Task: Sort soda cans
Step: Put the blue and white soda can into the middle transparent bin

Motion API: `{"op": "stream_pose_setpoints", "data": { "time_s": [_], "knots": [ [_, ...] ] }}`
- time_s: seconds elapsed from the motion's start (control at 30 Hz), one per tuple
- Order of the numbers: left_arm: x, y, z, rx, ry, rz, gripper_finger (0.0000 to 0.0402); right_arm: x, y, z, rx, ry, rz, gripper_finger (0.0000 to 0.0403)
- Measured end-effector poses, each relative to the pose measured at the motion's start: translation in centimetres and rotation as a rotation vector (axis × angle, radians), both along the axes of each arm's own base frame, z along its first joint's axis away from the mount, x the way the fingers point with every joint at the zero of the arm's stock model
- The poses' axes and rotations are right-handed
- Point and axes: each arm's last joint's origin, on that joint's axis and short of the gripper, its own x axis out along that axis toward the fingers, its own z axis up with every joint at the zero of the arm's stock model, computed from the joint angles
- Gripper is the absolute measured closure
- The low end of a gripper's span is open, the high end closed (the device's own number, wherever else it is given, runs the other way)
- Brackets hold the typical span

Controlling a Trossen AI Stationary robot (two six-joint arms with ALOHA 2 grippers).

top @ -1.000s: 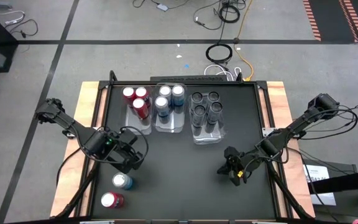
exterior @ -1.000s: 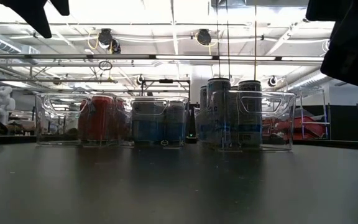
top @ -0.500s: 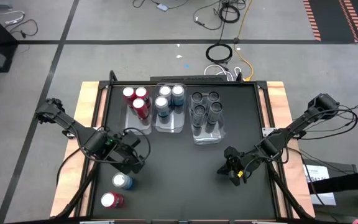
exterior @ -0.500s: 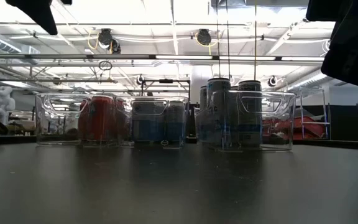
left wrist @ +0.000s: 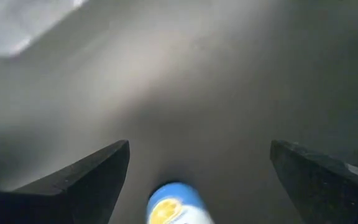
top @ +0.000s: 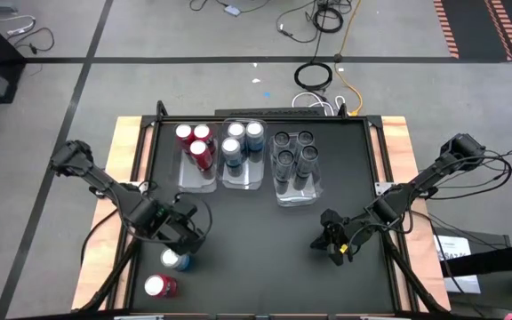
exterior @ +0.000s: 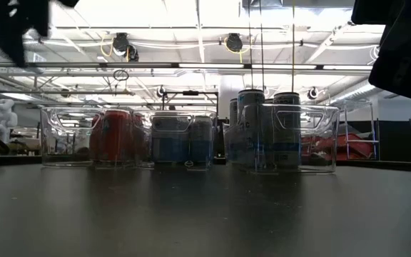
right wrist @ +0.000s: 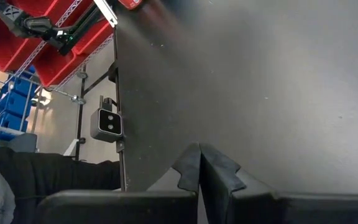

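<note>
My left gripper [top: 183,238] hangs open near the table's left front, pointing steeply down. It is just above and slightly to the far side of a loose blue-and-silver soda can [top: 174,260]. In the left wrist view that can [left wrist: 173,208] shows low between the two spread fingers of my left gripper [left wrist: 199,147], untouched. A red can [top: 159,286] stands nearer the front edge. Three red cans [top: 196,142], three blue cans [top: 241,140] and several dark grey cans [top: 295,156] stand in clear trays at the far side. My right gripper [top: 332,242] is shut at the right front, off the table and holding nothing.
The three clear trays [exterior: 188,139] stand side by side at the far middle. The black tabletop [top: 265,231] lies bare but for the two loose cans between the trays and the front edge. A raised black rim and wooden side boards [top: 124,169] border the table.
My left gripper has sunk and shifted slightly toward the table's near edge, coming in over the loose blue can. In the low view it hangs lower at the top left. The cans have stayed in place.
</note>
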Motion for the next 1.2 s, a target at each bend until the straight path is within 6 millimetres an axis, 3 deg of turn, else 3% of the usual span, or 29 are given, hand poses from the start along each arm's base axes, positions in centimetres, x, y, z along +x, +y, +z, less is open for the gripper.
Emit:
{"op": "stream_pose_setpoints", "data": {
  "time_s": [0.23, 0.6, 1.2],
  "knots": [
    [-1.4, -0.9, -3.5, -0.069, 0.092, 0.024, 0.0004, 0.0, 0.0, 0.0, 0.000, 0.000, 0.000, 0.0403],
    [-2.1, -1.8, -5.3, -0.216, 0.165, -0.004, 0.0004, 0.0, 0.0, 0.0, -0.020, -0.007, 0.013, 0.0403],
    [-2.9, -3.2, -5.4, -0.382, 0.283, -0.082, 0.0004, 0.0, -0.1, 0.0, -0.035, -0.016, -0.009, 0.0403]
  ]
}}
